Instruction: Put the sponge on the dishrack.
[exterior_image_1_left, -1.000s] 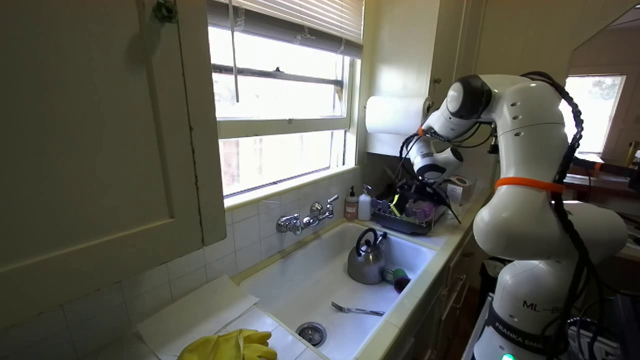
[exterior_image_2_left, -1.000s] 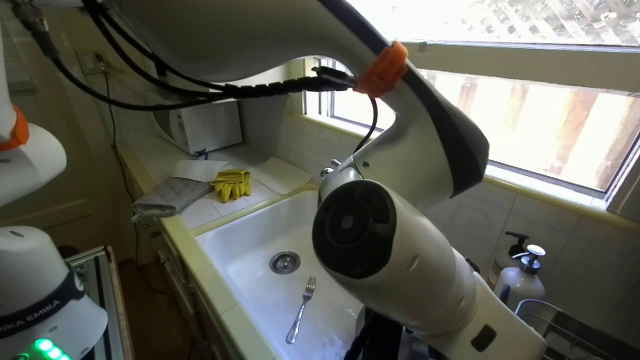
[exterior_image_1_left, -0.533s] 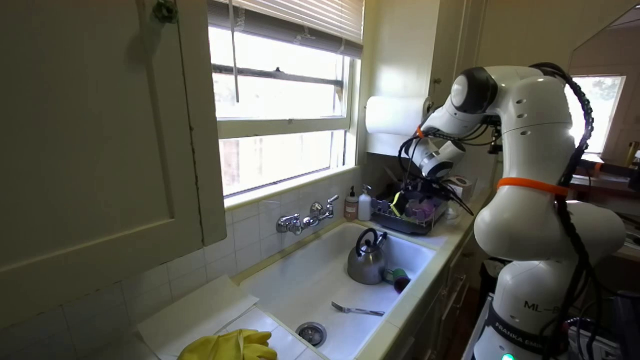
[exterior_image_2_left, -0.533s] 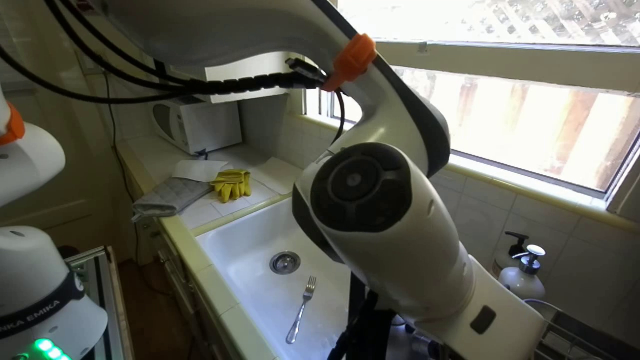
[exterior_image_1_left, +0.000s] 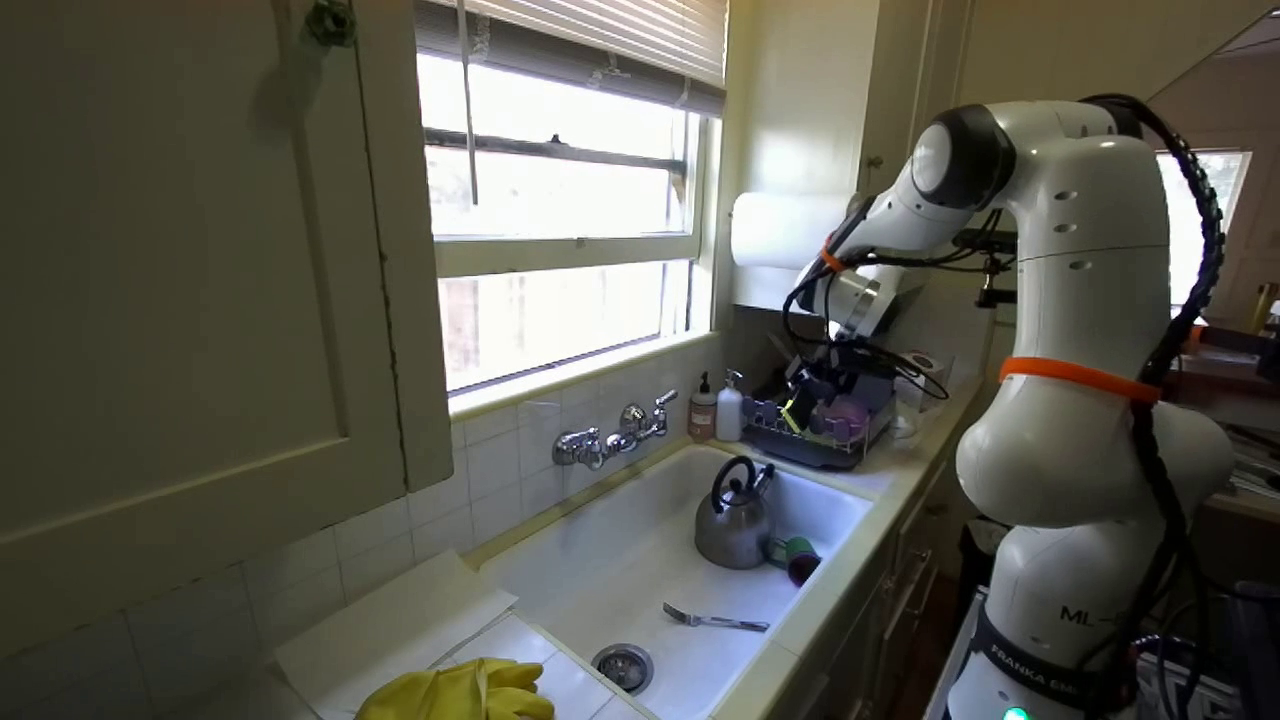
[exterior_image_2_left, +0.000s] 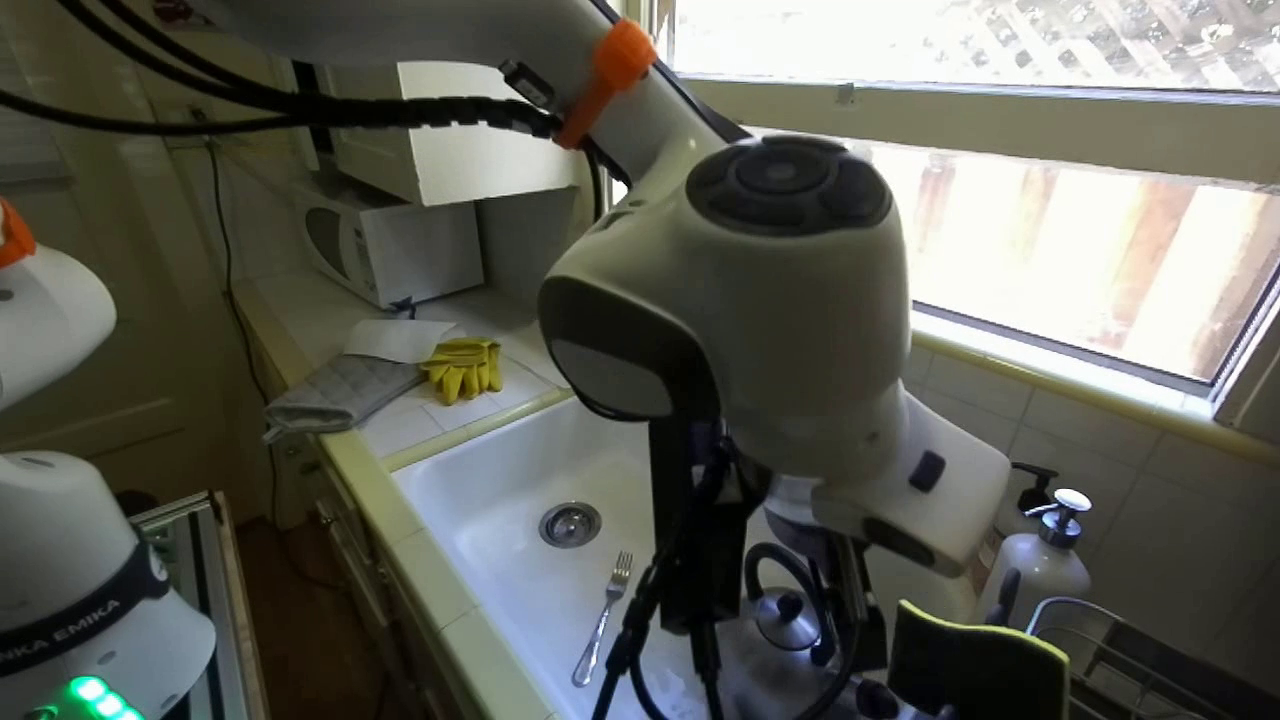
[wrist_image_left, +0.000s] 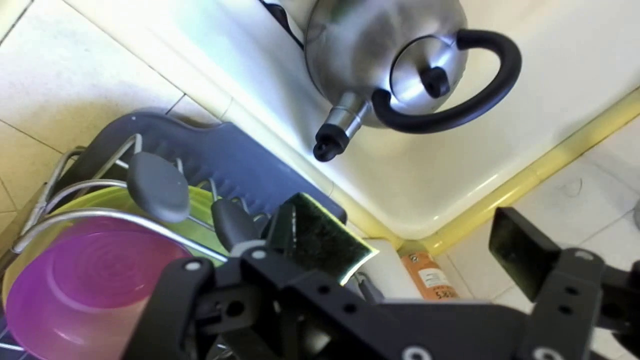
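Claw (wrist_image_left: 402, 237) is spread wide, gripping nothing. Sponge (wrist_image_left: 330, 241) is mid-frame in the wrist view, at the dishrack (wrist_image_left: 225, 155) edge; purple bowl (wrist_image_left: 85, 295) hogs the lower left, kettle (wrist_image_left: 360, 50) sits up top in the sink (wrist_image_left: 560, 65).

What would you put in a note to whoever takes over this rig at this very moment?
Gripper: the black two-fingered gripper is open at the grey-trayed metal-wire dishrack.
Job's things: the rectangular dark-faced, yellow-edged sponge stands at the dishrack's sink-facing side, toward one side of the gripper's opening; whether it touches the gripper, and what bears it underneath, cannot be made out.
Done: the sponge is at the dishrack and not gripped.
Left: probably just check that it sits securely, then back the gripper away without dragging it.
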